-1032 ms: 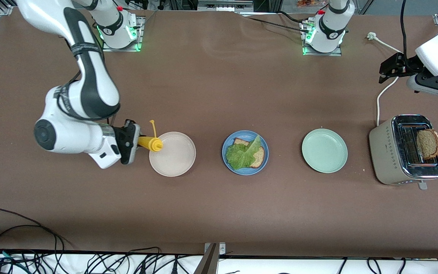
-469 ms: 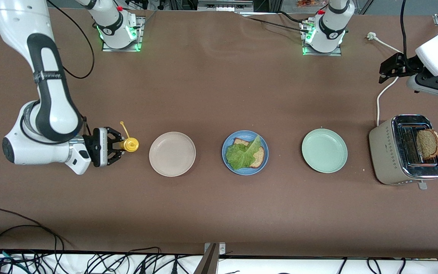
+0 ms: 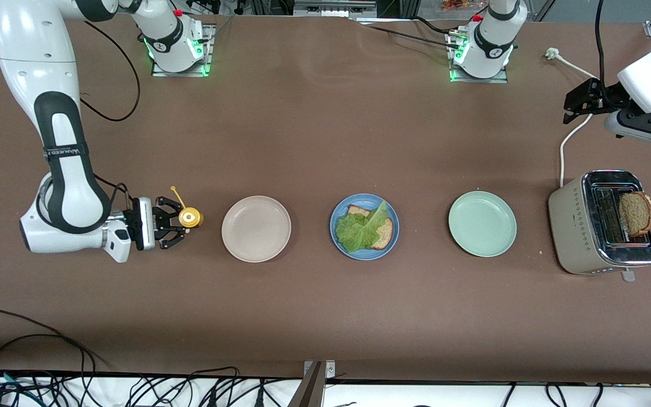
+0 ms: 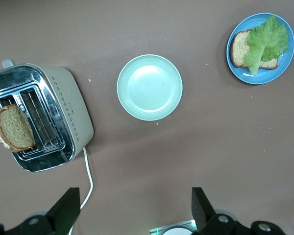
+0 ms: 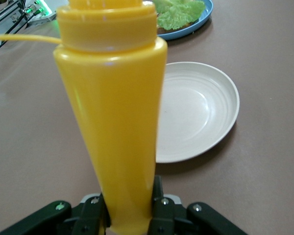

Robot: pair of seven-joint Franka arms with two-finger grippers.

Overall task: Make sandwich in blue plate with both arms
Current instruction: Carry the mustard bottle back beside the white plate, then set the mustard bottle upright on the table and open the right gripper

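Bread slice (image 3: 381, 230) under lettuce (image 3: 361, 229), on plate (image 3: 342, 245)

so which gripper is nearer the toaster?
Left. The left gripper hangs near the toaster at that arm's end of the table; the right gripper is at the other end, around the yellow bottle.

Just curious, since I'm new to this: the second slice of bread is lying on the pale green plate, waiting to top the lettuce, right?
Not quite. The pale green plate holds nothing; the second slice of bread is standing in the toaster, as the front view shows. It has yet to top the lettuce on the blue plate.
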